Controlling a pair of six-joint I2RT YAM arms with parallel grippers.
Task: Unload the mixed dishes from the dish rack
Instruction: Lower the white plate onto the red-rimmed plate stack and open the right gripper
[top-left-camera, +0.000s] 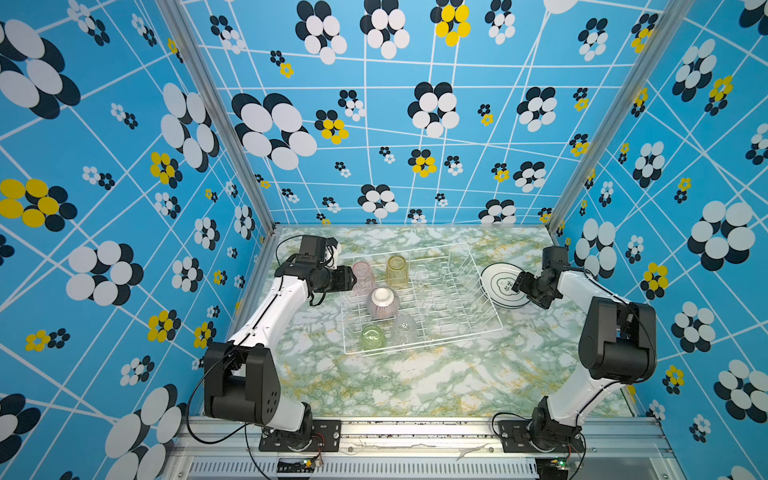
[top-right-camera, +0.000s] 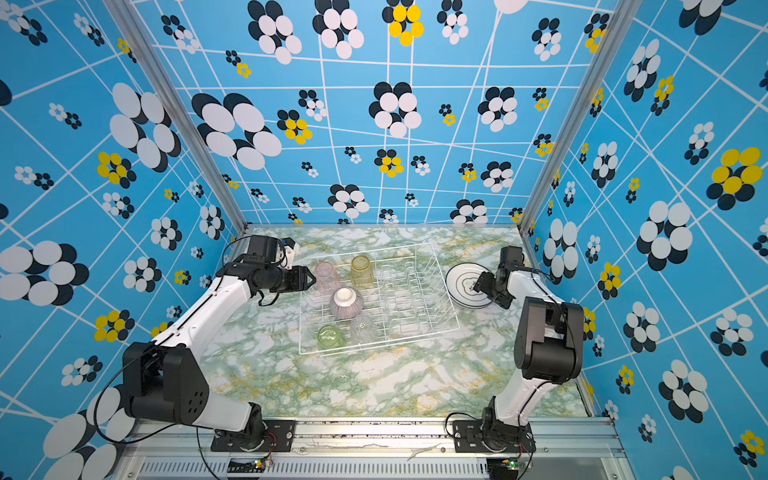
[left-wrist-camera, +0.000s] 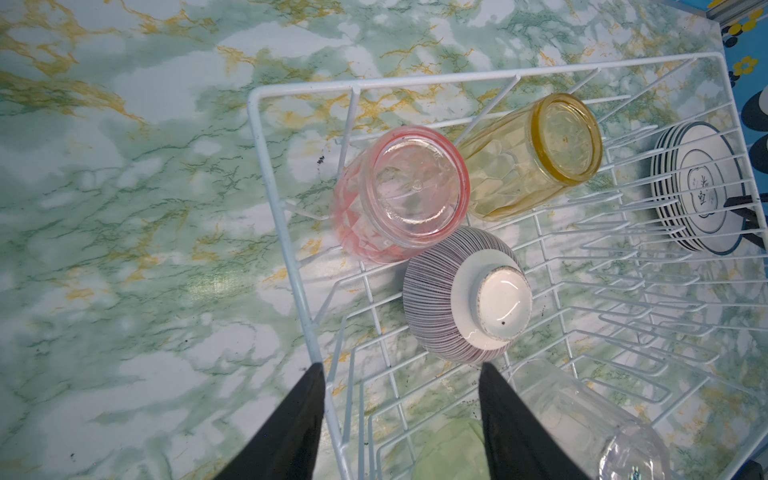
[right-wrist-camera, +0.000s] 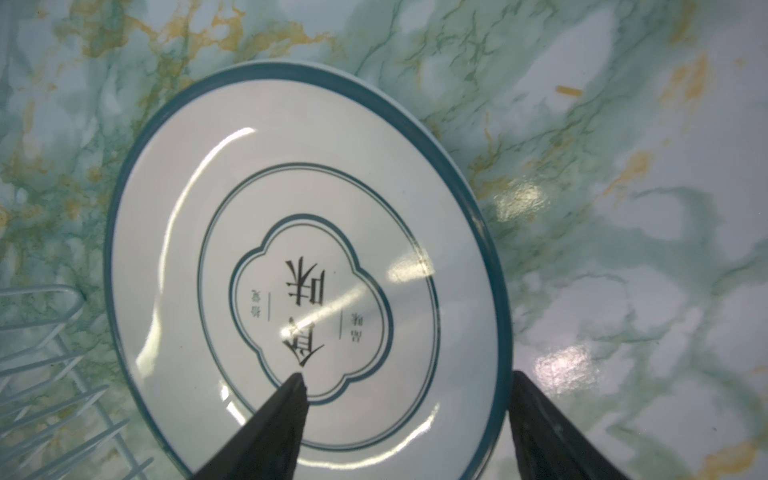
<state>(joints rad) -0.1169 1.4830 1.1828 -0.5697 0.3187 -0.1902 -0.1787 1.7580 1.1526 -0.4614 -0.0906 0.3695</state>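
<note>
Your left gripper (left-wrist-camera: 403, 368) has its fingers apart and nothing in them. It hangs over the dish rack (left-wrist-camera: 415, 78), at the rim of the end away from the dividers, and it points toward the pink glass (left-wrist-camera: 401, 195). Your right gripper (right-wrist-camera: 408, 375) is also spread wide and grips nothing. It hovers over the stack of plates (right-wrist-camera: 291, 232), one finger above the top plate's middle and the other outside its edge.

The plates lie flat on the table (top-left-camera: 395, 386), outside the rack and just beside its divider end. The divider slots look empty, so I judge the plate part done.

Inside the rack, all upside down at the end away from the dividers, are:
- the pink glass
- the yellow glass (left-wrist-camera: 536, 153) next to it
- the striped bowl (left-wrist-camera: 461, 299)
- the green glass (top-left-camera: 372, 337)
- the clear glass (top-left-camera: 404, 328)

The glasses look like the step in hand, with the pink one first. Bring the left fingers down around its sides and close gently. Lift it straight up past the rack's rim before you move it outward, and mind the bowl touching it. Raise the right gripper off the plates without nudging the top one.
</note>
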